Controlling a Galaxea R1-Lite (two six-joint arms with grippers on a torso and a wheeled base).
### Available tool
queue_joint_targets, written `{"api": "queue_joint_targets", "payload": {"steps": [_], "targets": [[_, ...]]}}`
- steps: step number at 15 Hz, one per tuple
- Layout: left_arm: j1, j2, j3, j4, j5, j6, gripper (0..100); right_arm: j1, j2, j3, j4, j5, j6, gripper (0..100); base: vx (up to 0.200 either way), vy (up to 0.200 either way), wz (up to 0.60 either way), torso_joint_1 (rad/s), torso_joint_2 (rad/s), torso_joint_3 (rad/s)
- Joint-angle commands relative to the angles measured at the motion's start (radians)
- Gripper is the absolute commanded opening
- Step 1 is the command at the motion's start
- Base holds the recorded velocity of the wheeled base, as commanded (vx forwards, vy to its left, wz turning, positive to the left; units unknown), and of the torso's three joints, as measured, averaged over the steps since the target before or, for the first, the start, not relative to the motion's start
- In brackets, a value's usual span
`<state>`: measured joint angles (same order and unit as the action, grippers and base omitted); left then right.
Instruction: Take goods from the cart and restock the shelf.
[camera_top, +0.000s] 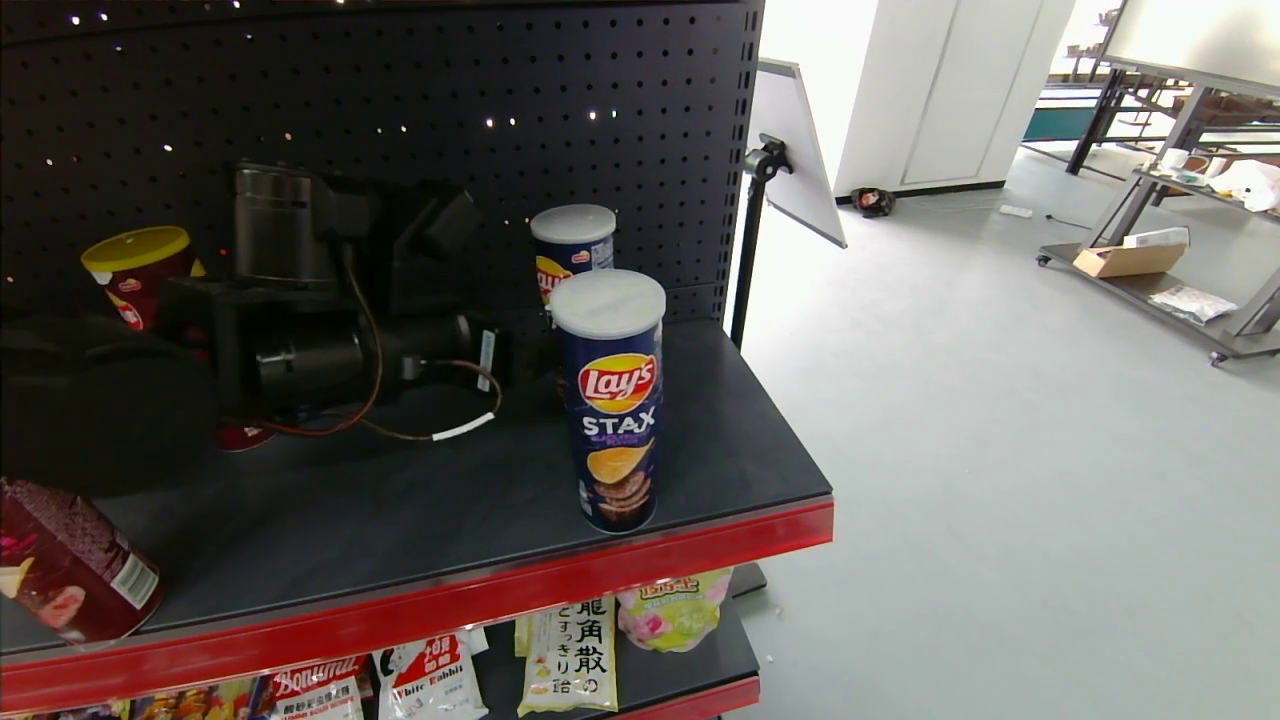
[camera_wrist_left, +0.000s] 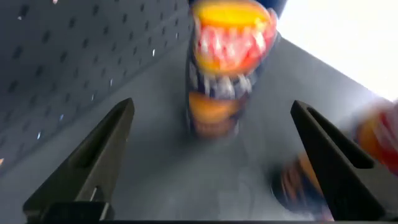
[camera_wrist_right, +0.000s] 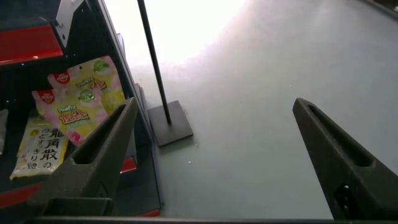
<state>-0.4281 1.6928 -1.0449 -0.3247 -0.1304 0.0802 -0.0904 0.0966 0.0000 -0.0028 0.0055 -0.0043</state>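
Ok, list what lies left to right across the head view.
Red can → left arm → front blue can → white board → low trolley.

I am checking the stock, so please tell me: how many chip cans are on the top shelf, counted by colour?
Blue cans: 2, one in front, one behind it.
Red cans: 2, one upright at the back left, one upright at the front left.
Total: 4. A red shape behind the left arm is the lower end of the back left can.
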Motion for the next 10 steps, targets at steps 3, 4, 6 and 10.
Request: {"api": "queue_joint_targets", "payload": {"steps": [3,4,6,10], "targets": [[0.003,-0.351,0.195,0.168,0.069,-0.004,100,0.0,0.002,0.0,0.0,0.001,0.0,100,0.0,0.0,0.0,0.0,0.0,0.0],[0.003,-0.403,0.204,0.214,0.072,-0.004,100,0.0,0.002,0.0,0.0,-0.001,0.0,100,0.0,0.0,0.0,0.0,0.0,0.0],[0.003,-0.541,0.246,0.302,0.077,-0.004,100,0.0,0.002,0.0,0.0,0.001,0.0,100,0.0,0.0,0.0,0.0,0.0,0.0],[0.075,-0.877,0.378,0.481,0.089,-0.007,100,0.0,0.002,0.0,0.0,0.001,0.0,100,0.0,0.0,0.0,0.0,0.0,0.0]]}}
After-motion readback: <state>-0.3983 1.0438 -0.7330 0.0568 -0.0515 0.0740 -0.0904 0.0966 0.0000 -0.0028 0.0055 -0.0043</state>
